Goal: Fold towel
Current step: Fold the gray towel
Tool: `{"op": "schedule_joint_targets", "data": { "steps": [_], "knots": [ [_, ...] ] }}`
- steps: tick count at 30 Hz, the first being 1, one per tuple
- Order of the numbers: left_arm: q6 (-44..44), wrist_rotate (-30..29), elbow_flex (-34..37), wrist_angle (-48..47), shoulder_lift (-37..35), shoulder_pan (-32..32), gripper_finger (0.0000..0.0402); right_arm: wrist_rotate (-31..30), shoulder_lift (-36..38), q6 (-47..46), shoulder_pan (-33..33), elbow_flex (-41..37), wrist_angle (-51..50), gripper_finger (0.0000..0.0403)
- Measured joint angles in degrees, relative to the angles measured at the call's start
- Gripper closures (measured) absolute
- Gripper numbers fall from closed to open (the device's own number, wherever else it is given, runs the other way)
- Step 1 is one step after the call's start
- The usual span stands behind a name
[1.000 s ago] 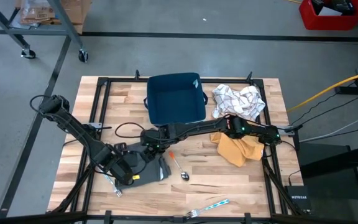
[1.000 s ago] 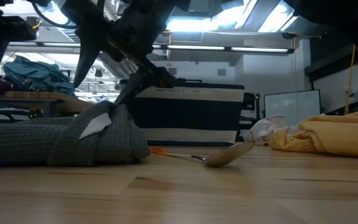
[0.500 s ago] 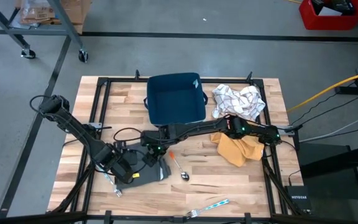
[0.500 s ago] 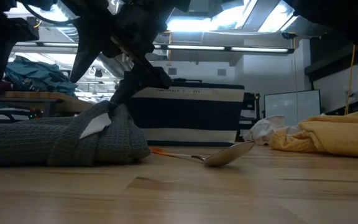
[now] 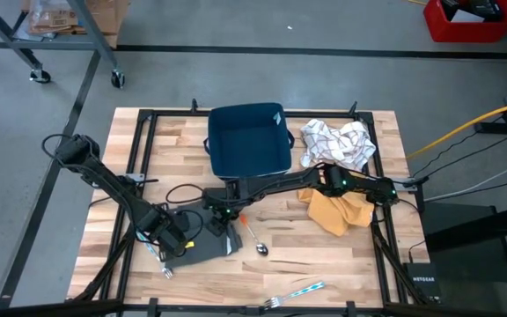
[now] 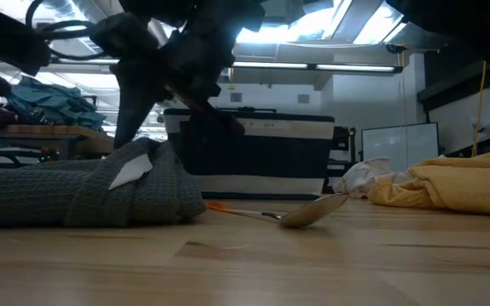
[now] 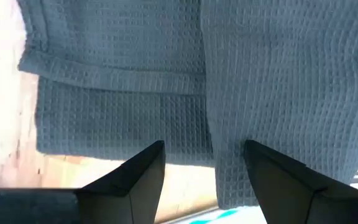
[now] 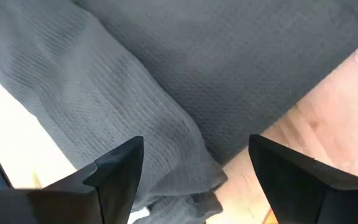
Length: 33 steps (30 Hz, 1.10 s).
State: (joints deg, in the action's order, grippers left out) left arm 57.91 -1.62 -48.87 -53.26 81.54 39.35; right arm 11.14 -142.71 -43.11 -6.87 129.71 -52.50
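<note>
The grey waffle-weave towel (image 5: 208, 250) lies folded in layers on the table's near left part, with a white tag (image 6: 133, 172) on its raised fold. It fills both wrist views (image 7: 135, 74) (image 8: 229, 56). My left gripper (image 5: 177, 238) hovers open over the towel's left part, its fingers (image 7: 204, 152) pointing down at a fold line and the towel's edge. My right gripper (image 5: 220, 220) hangs open above the towel's far right corner (image 8: 194, 146). In the low view my right gripper stands just over the towel's bunched fold (image 6: 151, 161).
A dark blue bin (image 5: 250, 139) stands at the far middle, with a white checked cloth (image 5: 337, 143) to its right and a yellow cloth (image 5: 337, 211) nearer. A spoon (image 5: 255, 238) lies right beside the towel; a fork (image 5: 293, 292) is near the front edge.
My right gripper has moved toward the table's near edge and down, closer over the towel's far right corner. The towel has stayed where it was.
</note>
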Motion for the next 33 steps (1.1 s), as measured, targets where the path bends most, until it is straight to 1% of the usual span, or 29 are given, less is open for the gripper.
{"op": "schedule_joint_targets", "data": {
  "steps": [3, 6, 9, 11, 15, 21, 23, 25, 28, 31, 33],
  "knots": [
    [-0.2, 0.0, 0.8, 1.5, 0.0, 0.0, 0.0190, 0.5, 0.0, -0.1, 0.0, -0.8, 0.2, 0.0112],
    [-0.4, 0.7, 2.4, 4.8, 0.0, 0.0, 0.0190, 2.0, 0.0, -0.1, 0.0, -1.3, 0.1, 0.0130],
    [-0.5, 2.5, 3.6, 6.3, 0.0, 0.0, 0.0191, 3.7, 0.0, -0.1, 0.0, -1.5, 0.6, 0.0166],
    [-0.5, 3.0, 3.7, 6.2, 0.0, 0.0, 0.0199, 4.3, 0.0, -0.1, 0.0, -1.5, 0.6, 0.0197],
    [-1.1, 3.6, 3.7, 6.0, 0.0, 0.0, 0.0239, 4.9, 0.0, -0.1, 0.0, -1.5, 0.5, 0.0269],
    [-1.1, 3.6, 3.7, 6.0, 0.0, 0.0, 0.0337, 5.7, 0.0, -0.1, -0.5, -1.5, 0.6, 0.0383],
    [-1.1, 3.6, 3.7, 6.0, 0.0, 0.0, 0.0374, 6.1, 0.0, 0.0, -0.8, -1.5, 0.5, 0.0390],
    [-0.9, 3.6, 3.7, 6.0, 0.0, 0.0, 0.0394, 6.0, 0.0, 0.0, -1.3, -1.5, 0.5, 0.0378],
    [-1.1, 3.6, 3.5, 5.6, -0.1, 0.0, 0.0393, 6.2, 0.0, 0.0, -2.2, -1.5, 0.6, 0.0372],
    [-1.1, 4.0, 2.4, 5.5, -0.1, 0.0, 0.0399, 6.3, 0.0, 0.0, -3.1, -1.5, 0.5, 0.0391],
    [-1.5, 4.0, 1.2, 5.0, -0.1, 0.0, 0.0398, 6.3, 0.0, 0.0, -3.7, -1.5, 0.5, 0.0393]
  ]
}}
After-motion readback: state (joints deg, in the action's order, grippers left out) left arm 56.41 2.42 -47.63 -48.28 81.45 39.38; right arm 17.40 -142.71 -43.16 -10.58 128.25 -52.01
